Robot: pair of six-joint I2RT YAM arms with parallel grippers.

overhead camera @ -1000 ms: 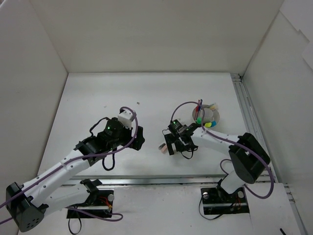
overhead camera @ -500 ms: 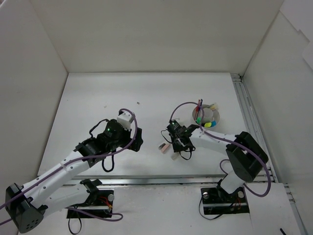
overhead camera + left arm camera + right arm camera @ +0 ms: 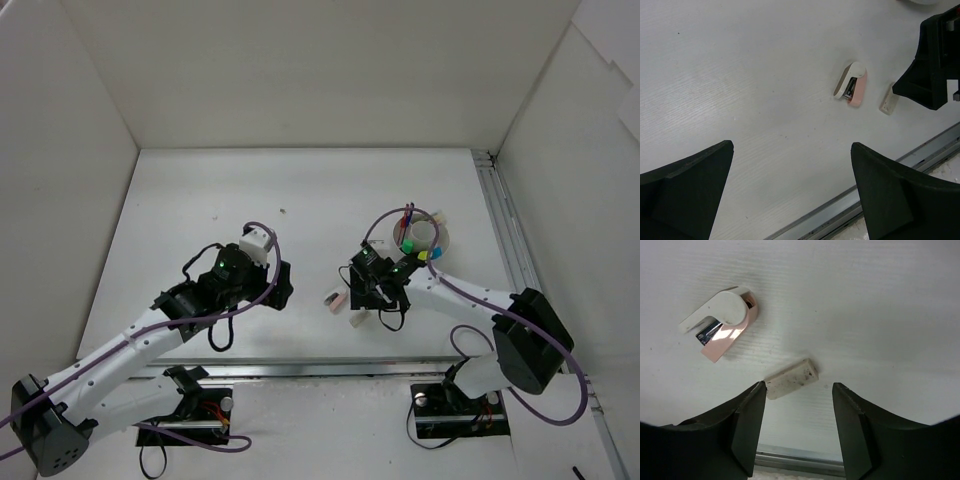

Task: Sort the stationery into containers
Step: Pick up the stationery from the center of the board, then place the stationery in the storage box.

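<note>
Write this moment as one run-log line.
left gripper: open, empty | right gripper: open above tan eraser | tan eraser: lying on table

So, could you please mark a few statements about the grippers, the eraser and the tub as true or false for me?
1. The left gripper is wide open and holds nothing. True.
2. The right gripper has the pale eraser clamped. False: its jaws stand apart, and the eraser lies on the table at the fingertips.
3. The white tub already has markers in it. True.
4. The pink and white stapler sits in the tub. False: it lies on the table beside the eraser.
</note>
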